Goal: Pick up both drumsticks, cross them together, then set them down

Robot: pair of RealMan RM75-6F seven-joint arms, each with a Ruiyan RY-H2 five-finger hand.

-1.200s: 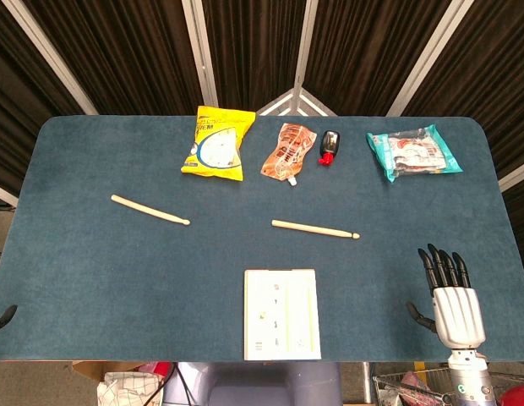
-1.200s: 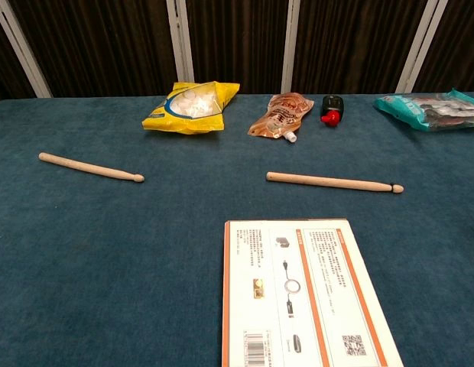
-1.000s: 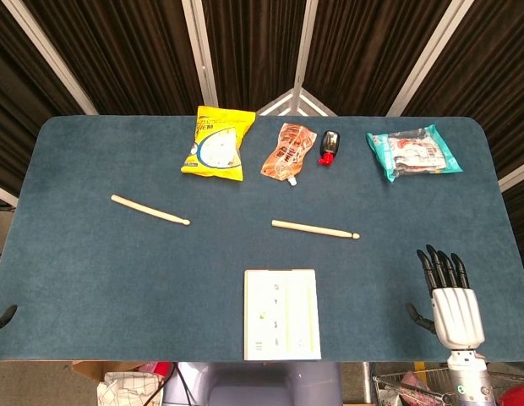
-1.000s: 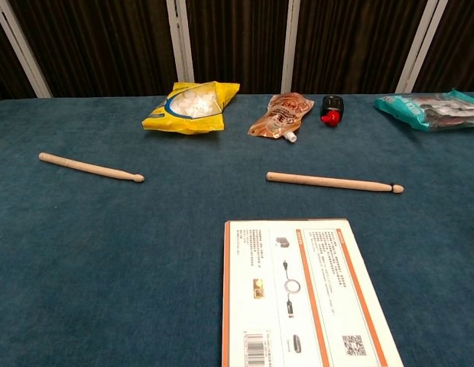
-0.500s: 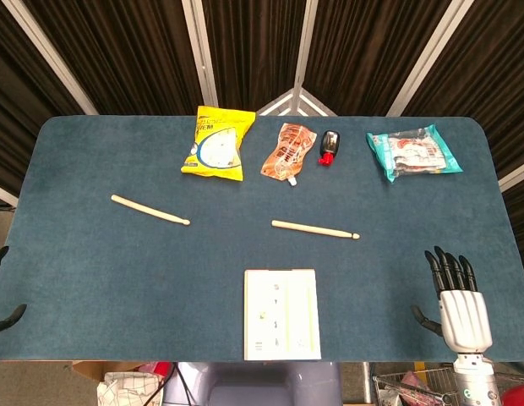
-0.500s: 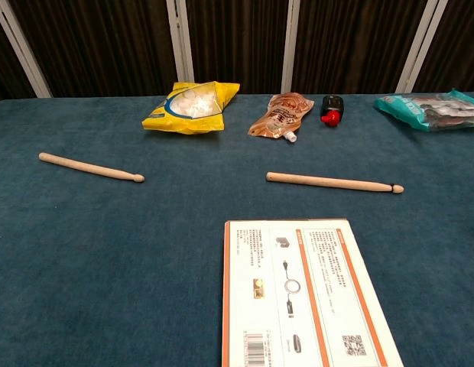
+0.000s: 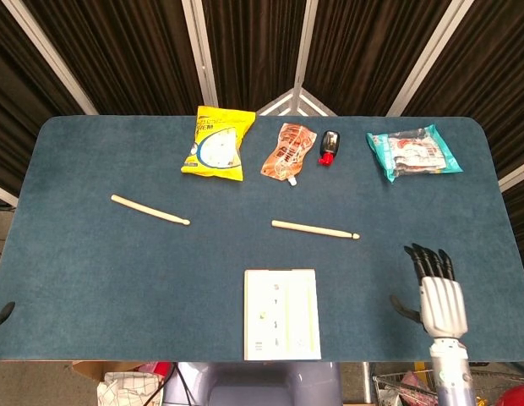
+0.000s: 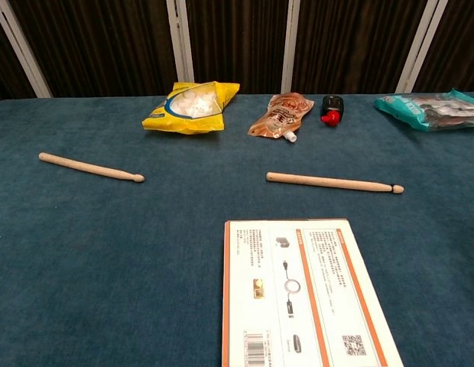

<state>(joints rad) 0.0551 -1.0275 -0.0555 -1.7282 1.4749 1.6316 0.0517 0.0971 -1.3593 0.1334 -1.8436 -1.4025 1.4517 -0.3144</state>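
Two wooden drumsticks lie apart on the blue table [image 7: 93,279]. The left drumstick [image 7: 150,210] [image 8: 90,167] sits at mid-left, tip pointing right. Near the centre lies the right drumstick [image 7: 315,229] [image 8: 334,182], tip also to the right. My right hand [image 7: 433,292] hovers at the front right, fingers spread, holding nothing, well to the right of and nearer than the right drumstick. Only a dark sliver of my left hand [image 7: 0,315] shows at the table's front-left corner, so its pose is hidden. Neither hand appears in the chest view.
Along the back lie a yellow snack bag [image 7: 217,144], an orange pouch [image 7: 287,152], a black bottle with a red cap [image 7: 330,146] and a teal packet [image 7: 412,150]. A white printed box [image 7: 281,314] [image 8: 302,294] lies at the front centre.
My right hand has shifted a little to the left and further onto the table. The left hand's upper fingertip seen half a second ago has dropped out of view. The drumsticks have not moved.
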